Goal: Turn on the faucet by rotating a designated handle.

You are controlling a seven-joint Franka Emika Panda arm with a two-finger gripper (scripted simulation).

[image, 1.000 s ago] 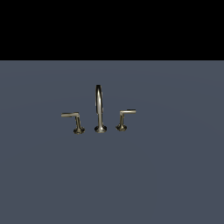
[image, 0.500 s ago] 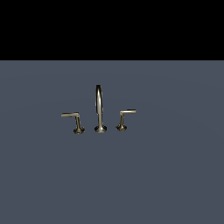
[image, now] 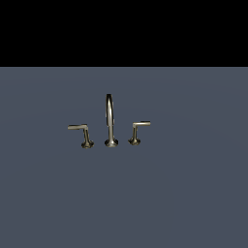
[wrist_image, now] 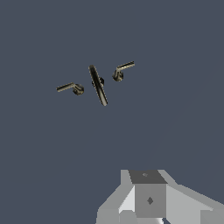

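On the flat grey-blue table [image: 184, 193] I see the faucet [image: 110, 120] standing alone, a small brass-coloured set of three separate pieces in one row. In the middle is the tall thin arched spout [image: 109, 114], upright on its flared base. On the exterior view's right of the spout stands the handle [image: 137, 131], the one with the shorter horizontal bar; its bar points away from the spout toward the exterior view's right, and its stem sits on a flared foot just beside the spout base but not touching it. On the exterior view's left stands the other handle [image: 81, 134] with the longer bar, which points toward the exterior view's left. In the wrist view I look down on the same three pieces from above and from some distance: the spout [wrist_image: 98, 85] appears as a dark slanted bar, with the handle [wrist_image: 122, 71] on one side and the longer handle [wrist_image: 69, 87] on the other. The gripper [wrist_image: 151, 199] shows only as grey blocks of its body at the edge of the wrist view, well apart from the faucet; its fingers are not visible, so I cannot tell if it is open or closed. The arm does not appear in the exterior view.
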